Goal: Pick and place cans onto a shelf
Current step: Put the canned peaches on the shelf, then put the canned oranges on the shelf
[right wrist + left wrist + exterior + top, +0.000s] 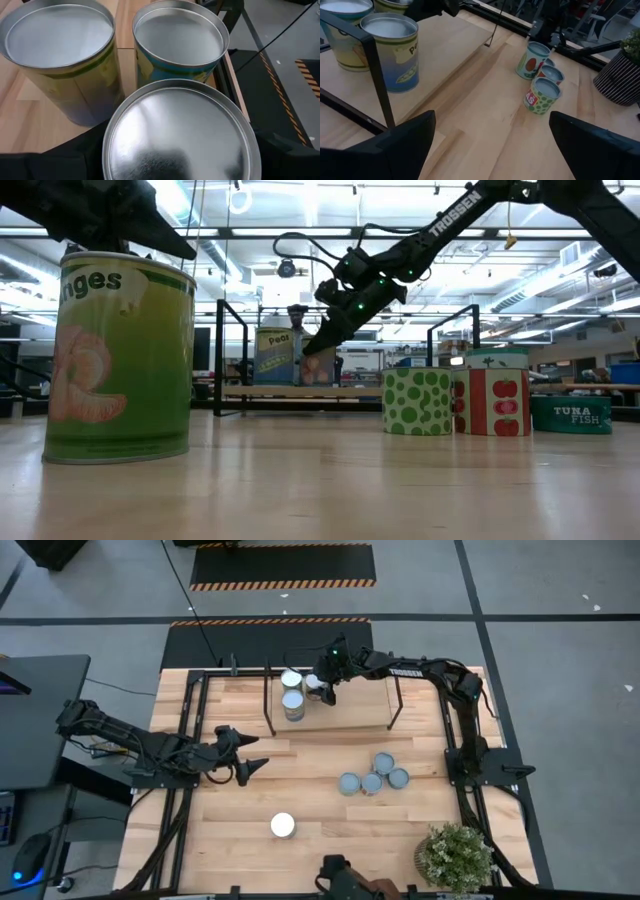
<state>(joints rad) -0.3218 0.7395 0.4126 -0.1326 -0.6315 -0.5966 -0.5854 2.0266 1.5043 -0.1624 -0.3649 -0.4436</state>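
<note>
Oranges can (118, 355) foremost on worktop (330, 805). Right pincer (318, 687) clamped on a can (180, 135) at shelf (345, 705). Left pincer (252, 752) spread wide, holding nothing.

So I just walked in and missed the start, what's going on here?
The right end effector is holding a can at the shelf, beside two cans already standing there. The left end effector waits open over the table. Four cans sit clustered on the table, with one more alone near the front.

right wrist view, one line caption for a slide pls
Right gripper holding a silver-topped can beside two cans on the shelf.
</note>
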